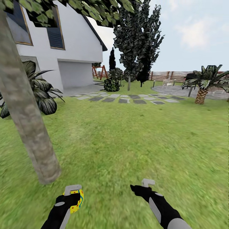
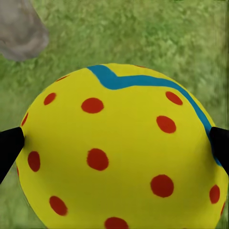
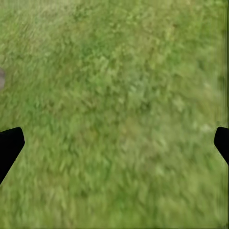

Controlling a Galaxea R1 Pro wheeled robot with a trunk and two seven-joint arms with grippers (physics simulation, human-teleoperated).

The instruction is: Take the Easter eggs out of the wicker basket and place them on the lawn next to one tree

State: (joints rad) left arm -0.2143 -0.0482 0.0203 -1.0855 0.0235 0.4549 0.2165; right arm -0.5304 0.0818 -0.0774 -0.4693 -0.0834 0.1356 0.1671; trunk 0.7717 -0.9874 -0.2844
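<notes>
My left gripper (image 1: pixel 73 197) is shut on a yellow Easter egg (image 1: pixel 77 201) with red dots and a blue zigzag band, held low over the lawn (image 1: pixel 127 143). In the left wrist view the Easter egg (image 2: pixel 119 152) sits between the two black fingertips (image 2: pixel 9 148), above grass. The tree (image 1: pixel 24 111), a thick mottled grey-brown trunk, rises just left of and beyond the left gripper; its base (image 2: pixel 19 28) is near the egg. My right gripper (image 1: pixel 140 187) stands open over bare grass (image 3: pixel 114 114), nothing between its fingers. The wicker basket is out of view.
A low broad-leaved plant (image 1: pixel 39 90) grows behind the trunk by the white house (image 1: pixel 63 41). A grey stepping-stone path (image 1: pixel 127 98) crosses the far lawn. Dark conical trees (image 1: pixel 136 38) and a small palm (image 1: pixel 203 82) stand further back, with a wooden fence behind.
</notes>
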